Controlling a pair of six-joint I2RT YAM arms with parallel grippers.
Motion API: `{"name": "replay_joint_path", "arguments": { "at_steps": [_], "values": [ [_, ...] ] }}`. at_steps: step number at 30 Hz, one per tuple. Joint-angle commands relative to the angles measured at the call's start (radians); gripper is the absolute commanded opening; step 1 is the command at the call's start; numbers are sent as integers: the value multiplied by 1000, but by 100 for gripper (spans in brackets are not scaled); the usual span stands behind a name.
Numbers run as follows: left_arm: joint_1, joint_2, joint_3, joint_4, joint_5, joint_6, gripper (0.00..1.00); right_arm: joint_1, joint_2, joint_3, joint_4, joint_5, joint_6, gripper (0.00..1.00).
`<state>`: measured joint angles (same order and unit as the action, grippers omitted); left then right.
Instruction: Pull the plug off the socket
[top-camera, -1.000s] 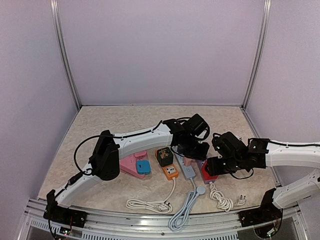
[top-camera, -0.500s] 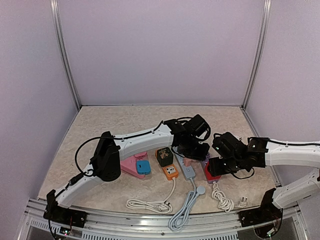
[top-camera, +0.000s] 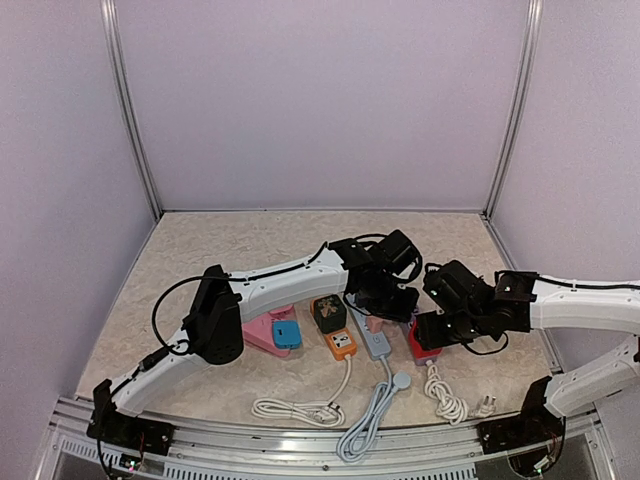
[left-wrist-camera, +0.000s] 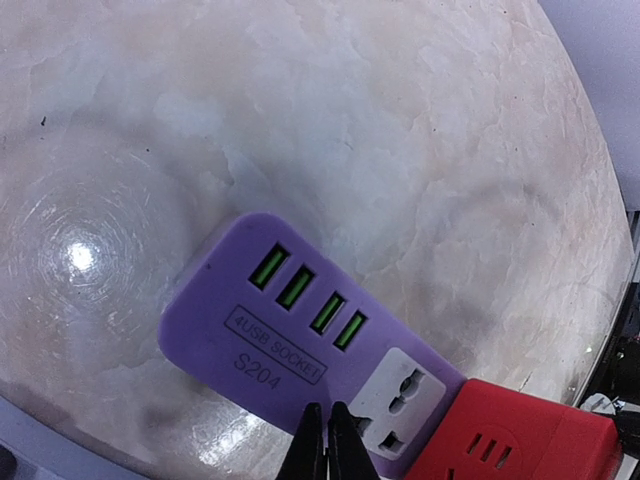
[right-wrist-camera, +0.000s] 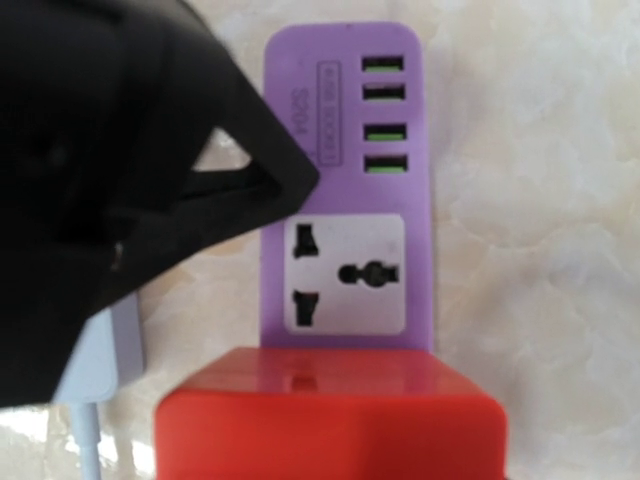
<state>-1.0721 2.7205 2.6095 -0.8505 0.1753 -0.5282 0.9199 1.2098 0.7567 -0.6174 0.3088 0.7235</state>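
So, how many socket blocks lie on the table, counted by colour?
pink socket block: 1
orange socket block: 1
grey socket block: 1
purple socket block: 1
Total: 4

We see soft, even light from above in the top view, with only faint shadows on the desk. From the left wrist, a round white glare sits on the desk left of the purple strip, and the desk bulges toward the frame edges. From the right wrist the strip is sharp. The left arm left of it is a black blur, and the red plug below it is slightly soft.
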Motion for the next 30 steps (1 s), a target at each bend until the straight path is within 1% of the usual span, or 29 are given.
{"name": "replay_joint_path", "arguments": {
  "at_steps": [1,14,20,23,30],
  "values": [
    [-1,99,-20,-87,-15,14,3,8,-35,5,67,17,8,29],
    [-4,131,-9,-114,-11,8,3,8,-59,34,71,41,-11,29],
    [-4,137,-9,-120,-11,4,3,8,-60,62,36,43,1,29],
    [-5,141,-9,-125,-8,4,3,7,-51,85,19,27,-3,31],
    [-6,151,-9,-131,-4,5,3,7,-39,110,28,-9,5,31]
  ]
}}
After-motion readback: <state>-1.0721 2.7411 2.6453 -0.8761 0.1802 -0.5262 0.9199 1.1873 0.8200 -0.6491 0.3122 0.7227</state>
